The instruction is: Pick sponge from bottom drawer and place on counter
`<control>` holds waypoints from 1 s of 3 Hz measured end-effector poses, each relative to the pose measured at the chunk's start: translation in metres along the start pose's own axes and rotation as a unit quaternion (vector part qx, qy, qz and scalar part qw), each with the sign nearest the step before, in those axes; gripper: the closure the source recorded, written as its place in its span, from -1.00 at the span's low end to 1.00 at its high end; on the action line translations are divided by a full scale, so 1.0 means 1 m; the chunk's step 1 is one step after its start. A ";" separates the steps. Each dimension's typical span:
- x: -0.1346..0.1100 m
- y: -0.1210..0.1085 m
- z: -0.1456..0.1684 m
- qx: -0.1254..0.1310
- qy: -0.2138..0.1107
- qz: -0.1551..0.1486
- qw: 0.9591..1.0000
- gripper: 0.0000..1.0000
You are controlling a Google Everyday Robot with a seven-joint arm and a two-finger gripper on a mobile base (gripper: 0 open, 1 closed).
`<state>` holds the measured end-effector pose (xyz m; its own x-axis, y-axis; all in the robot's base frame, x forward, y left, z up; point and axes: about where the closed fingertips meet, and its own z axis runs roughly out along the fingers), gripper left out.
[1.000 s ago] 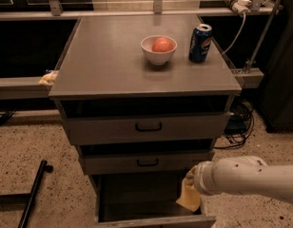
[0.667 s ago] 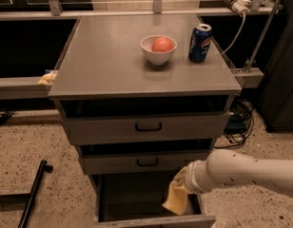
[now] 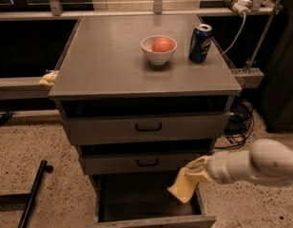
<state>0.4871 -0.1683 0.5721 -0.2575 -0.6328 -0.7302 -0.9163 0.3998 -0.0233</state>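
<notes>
One gripper (image 3: 201, 168) with sponge (image 3: 184, 187) over drawer (image 3: 135, 196)

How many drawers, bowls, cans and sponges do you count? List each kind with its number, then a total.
3 drawers: top drawer, middle drawer, bottom drawer
1 bowl
1 can
1 sponge, held by the gripper over the bottom drawer
Total: 6
</notes>
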 end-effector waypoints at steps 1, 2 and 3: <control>0.015 -0.042 -0.114 0.064 -0.063 0.036 0.995 1.00; 0.010 -0.071 -0.216 0.106 -0.100 0.056 0.988 1.00; -0.007 -0.089 -0.243 0.123 -0.108 0.035 0.986 1.00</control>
<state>0.4958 -0.3603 0.7450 -0.2210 -0.4528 -0.8638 -0.7896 0.6029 -0.1141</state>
